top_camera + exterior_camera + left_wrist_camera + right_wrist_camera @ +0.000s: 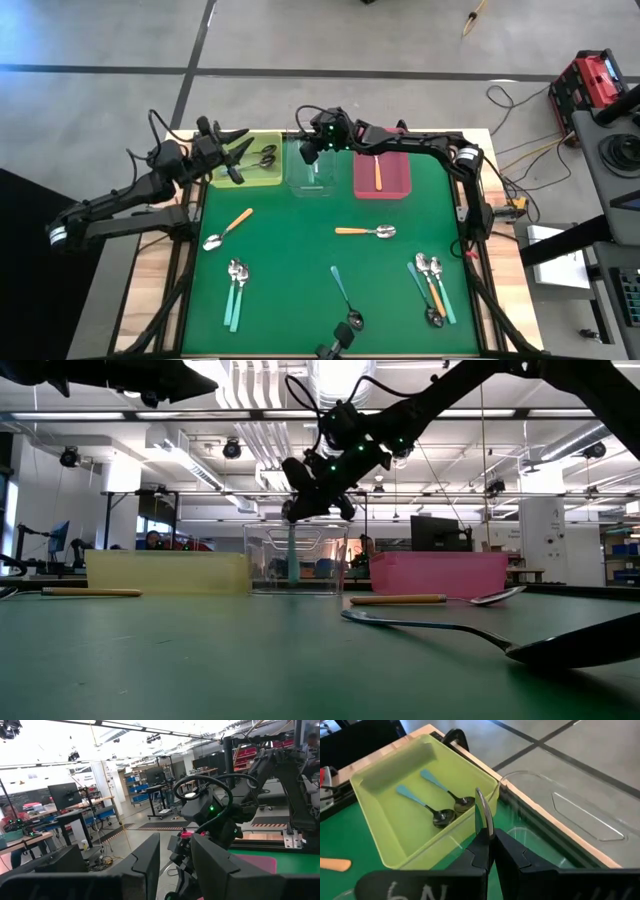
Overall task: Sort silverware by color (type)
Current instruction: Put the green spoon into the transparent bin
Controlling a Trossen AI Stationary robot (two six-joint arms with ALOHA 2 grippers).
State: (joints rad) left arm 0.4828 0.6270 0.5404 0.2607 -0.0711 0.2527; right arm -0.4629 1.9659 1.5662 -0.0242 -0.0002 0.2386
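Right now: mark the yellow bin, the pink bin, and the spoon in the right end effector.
yellow bin (380, 780), right wrist view, far wall.
pink bin (440, 572), low view, front wall.
spoon (484, 816), right wrist view, bowl edge above the fingers.

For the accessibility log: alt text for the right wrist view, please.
The right gripper, shut on a silver spoon held upright, hangs over the clear bin. Beside it, the yellow-green bin holds two dark-bowled teal spoons.

A lab or workshop — monitors (64, 795) on benches, shelving (134, 787), exposed ceiling ducts (262, 420).
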